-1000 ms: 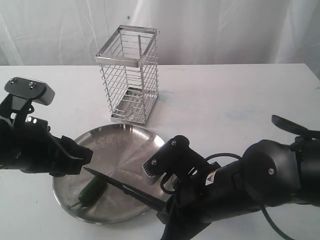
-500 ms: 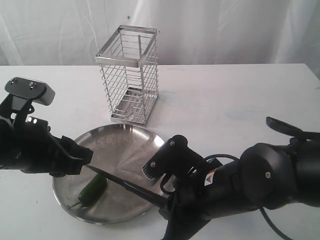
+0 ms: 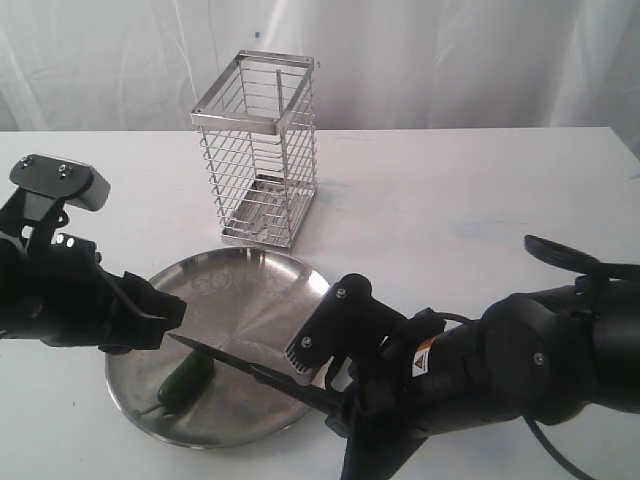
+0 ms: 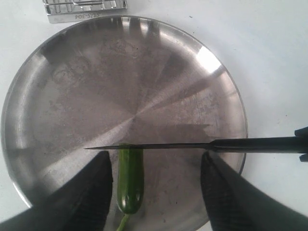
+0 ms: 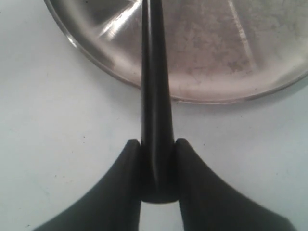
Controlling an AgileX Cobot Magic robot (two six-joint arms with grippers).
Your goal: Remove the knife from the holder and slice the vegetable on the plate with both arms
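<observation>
The green vegetable (image 3: 185, 380) (image 4: 130, 183) lies on the steel plate (image 3: 250, 290) (image 4: 120, 72), its stem towards the plate's front rim. My left gripper (image 3: 165, 315) (image 4: 155, 159) stands open above it, one finger on each side and neither touching it. My right gripper (image 5: 156, 144) (image 3: 338, 408) is shut on the handle of the black knife (image 5: 155, 96). The knife (image 3: 250, 372) (image 4: 192, 145) reaches over the plate, and its blade lies across the vegetable's blunt end. The wire holder (image 3: 258, 150) (image 4: 84, 9) stands empty behind the plate.
White table (image 3: 450, 200) all around, with a white curtain behind it. The bulky right arm (image 3: 500, 370) covers the table's front right. The plate's rim (image 5: 231, 48) lies close in front of the right gripper.
The right arm has sunk slightly towards the table's front, and the knife has shifted a little over the vegetable. The left arm and the vegetable stay where they were.
</observation>
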